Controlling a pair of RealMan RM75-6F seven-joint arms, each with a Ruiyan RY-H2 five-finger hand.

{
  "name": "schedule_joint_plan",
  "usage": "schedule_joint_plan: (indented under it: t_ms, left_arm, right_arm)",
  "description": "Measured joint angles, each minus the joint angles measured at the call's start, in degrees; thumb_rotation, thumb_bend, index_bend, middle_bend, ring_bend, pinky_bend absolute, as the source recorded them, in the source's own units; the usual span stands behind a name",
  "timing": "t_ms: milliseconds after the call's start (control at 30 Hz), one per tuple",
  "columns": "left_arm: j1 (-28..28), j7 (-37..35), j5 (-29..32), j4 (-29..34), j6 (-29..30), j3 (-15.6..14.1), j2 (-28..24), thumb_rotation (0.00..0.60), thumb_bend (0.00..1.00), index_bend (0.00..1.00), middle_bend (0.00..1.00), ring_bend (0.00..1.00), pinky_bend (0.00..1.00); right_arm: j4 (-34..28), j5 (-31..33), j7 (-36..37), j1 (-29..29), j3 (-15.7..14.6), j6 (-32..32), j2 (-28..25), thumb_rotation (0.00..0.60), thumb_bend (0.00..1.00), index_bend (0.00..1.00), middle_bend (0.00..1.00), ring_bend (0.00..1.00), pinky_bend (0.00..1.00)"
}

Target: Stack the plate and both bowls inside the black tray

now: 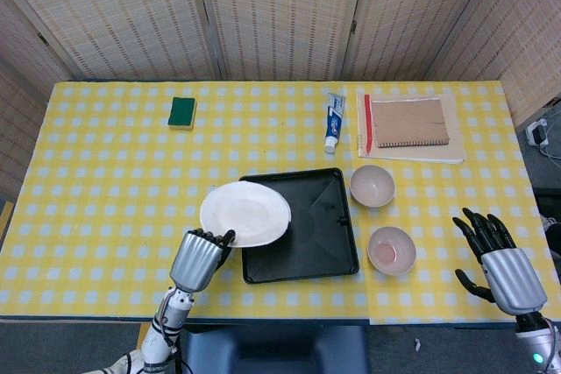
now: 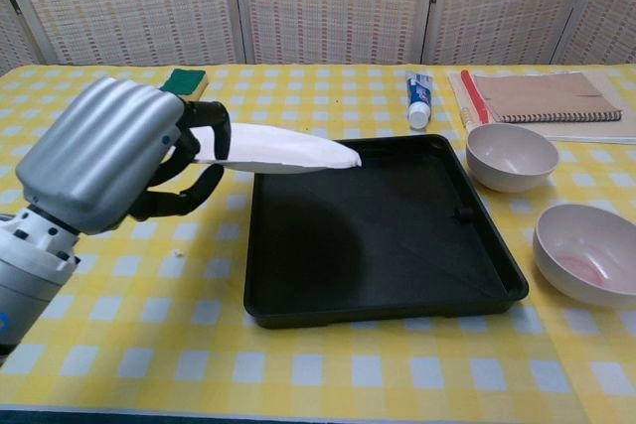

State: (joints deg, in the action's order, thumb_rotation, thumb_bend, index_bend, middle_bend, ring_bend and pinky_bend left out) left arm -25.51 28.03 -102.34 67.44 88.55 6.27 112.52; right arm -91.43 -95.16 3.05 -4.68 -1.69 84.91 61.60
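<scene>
On the yellow checked tablecloth [image 1: 105, 172] that covers the table, the black tray [image 1: 307, 247] sits near the front edge, a little right of centre, with nothing resting on its floor. Above the tray's left part the white plate [image 1: 245, 214] hangs in the air, tilted slightly, its rim pinched by the left hand [image 1: 198, 259]; in the chest view the dark fingers [image 2: 207, 138] wrap over and under the plate's near edge [image 2: 278, 151], so this hand is closed on the plate. The right hand [image 1: 496, 260] hovers by the table's right front corner with its fingers spread apart, holding nothing.

At the back right lies a spiral notebook [image 1: 409, 122] on a pale pad, with a red pen [image 1: 368, 123] along its left side. Two bowls stand on the cloth just right of the tray: the plain pale bowl [image 1: 372, 186] beside the tray's far right corner, and the bowl with a pinkish inside [image 1: 392, 250] nearer the front. A toothpaste tube [image 1: 335, 120] lies left of the pen. A green sponge [image 1: 182, 113] rests at the back left.
</scene>
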Motion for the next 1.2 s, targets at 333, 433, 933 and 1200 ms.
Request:
schedule_joint_plan:
  t_ms: [333, 433, 933, 1200]
  left_arm:
    - [-4.36, 0.74, 2.22, -7.64, -4.64, 2.25, 7.28, 0.600, 0.48, 0.66, 1.00, 1.00, 1.00]
    - [-5.43, 0.00, 3.35, -10.80, -5.65, 2.96, 9.36, 0.600, 0.48, 0.63, 1.00, 1.00, 1.00]
    - [-9.88, -5.99, 6.39, -23.29, -8.02, 3.20, 16.81, 0.600, 0.50, 0.55, 1.00, 1.00, 1.00]
    - [-9.93, 0.10, 7.29, -19.52, -9.79, 2.22, 16.04, 0.600, 0.30, 0.20, 1.00, 1.00, 1.00]
  right_arm:
    - [0.66, -0.11, 2.94, 0.13, -0.16, 0.44, -1.12, 0.600, 0.34, 0.00, 0.00, 0.00, 0.00]
    - [1.03, -0.15, 3.19, 0.17, -0.50, 0.06, -1.19, 0.600, 0.34, 0.00, 0.00, 0.00, 0.00]
    - [1.98, -1.22, 6.74, 1.54, -1.08, 2.80, -2.00, 0.600, 0.34, 0.00, 0.00, 0.00, 0.00]
    - [2.29, -0.99, 8.53, 1.40, -0.82, 2.86, -2.08, 0.600, 0.34, 0.00, 0.00, 0.00, 0.00]
